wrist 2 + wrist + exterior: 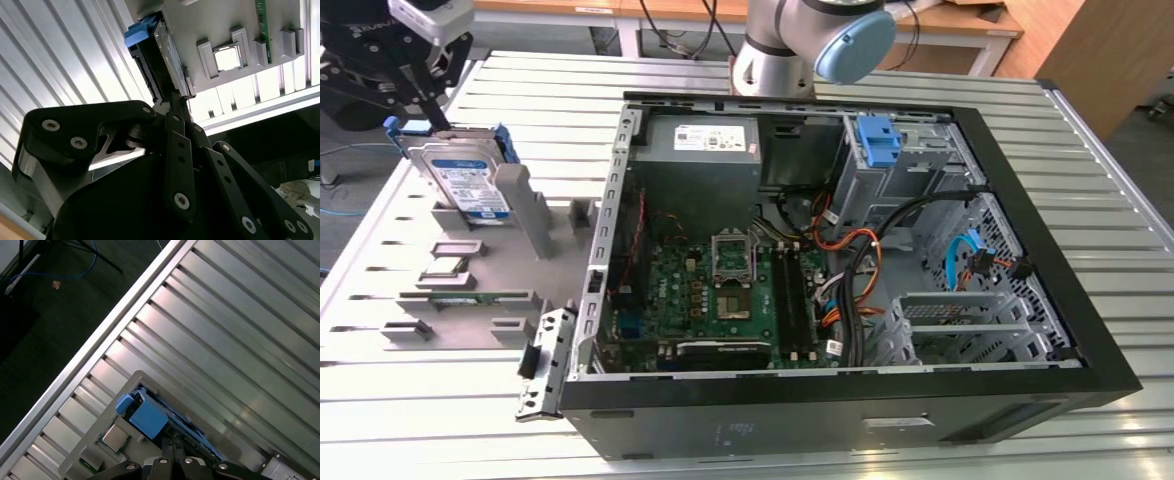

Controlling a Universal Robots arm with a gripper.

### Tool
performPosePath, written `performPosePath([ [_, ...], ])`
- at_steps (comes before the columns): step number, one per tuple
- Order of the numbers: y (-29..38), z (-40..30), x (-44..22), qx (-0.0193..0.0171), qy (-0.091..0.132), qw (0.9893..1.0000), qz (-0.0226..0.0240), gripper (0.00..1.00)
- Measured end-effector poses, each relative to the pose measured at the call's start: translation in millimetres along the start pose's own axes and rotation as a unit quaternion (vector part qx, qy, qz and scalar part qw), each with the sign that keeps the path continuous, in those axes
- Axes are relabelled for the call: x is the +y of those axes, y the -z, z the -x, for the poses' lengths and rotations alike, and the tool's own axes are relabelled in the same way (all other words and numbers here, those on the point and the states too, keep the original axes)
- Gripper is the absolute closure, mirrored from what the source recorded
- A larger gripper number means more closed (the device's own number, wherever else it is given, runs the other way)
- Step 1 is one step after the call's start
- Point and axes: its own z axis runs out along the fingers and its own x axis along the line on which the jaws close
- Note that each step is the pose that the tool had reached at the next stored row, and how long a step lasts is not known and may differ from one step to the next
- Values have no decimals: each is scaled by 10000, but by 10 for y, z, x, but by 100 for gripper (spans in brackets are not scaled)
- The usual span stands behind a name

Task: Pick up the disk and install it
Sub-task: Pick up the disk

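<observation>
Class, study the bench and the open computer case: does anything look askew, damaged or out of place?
Nothing looks damaged or spilled. The disk leans tilted in its grey rack, with the gripper at its upper end. A metal flap at a corner of the computer case hangs swung outward.

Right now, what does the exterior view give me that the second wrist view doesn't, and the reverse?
Exterior view: the open computer case with its motherboard, and the arm's base behind it.
Second wrist view: the gripper and its black linkage close up, plus a clear look at the square chip in its pocket.
Both: the gripper close to the disk's upper end, the disk standing in the grey fixture, and the green circuit strip.
</observation>
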Motion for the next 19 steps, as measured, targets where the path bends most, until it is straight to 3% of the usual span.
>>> performPosePath([
  [19, 6, 0, 0, 4, 81, 10000, 2, 89],
])
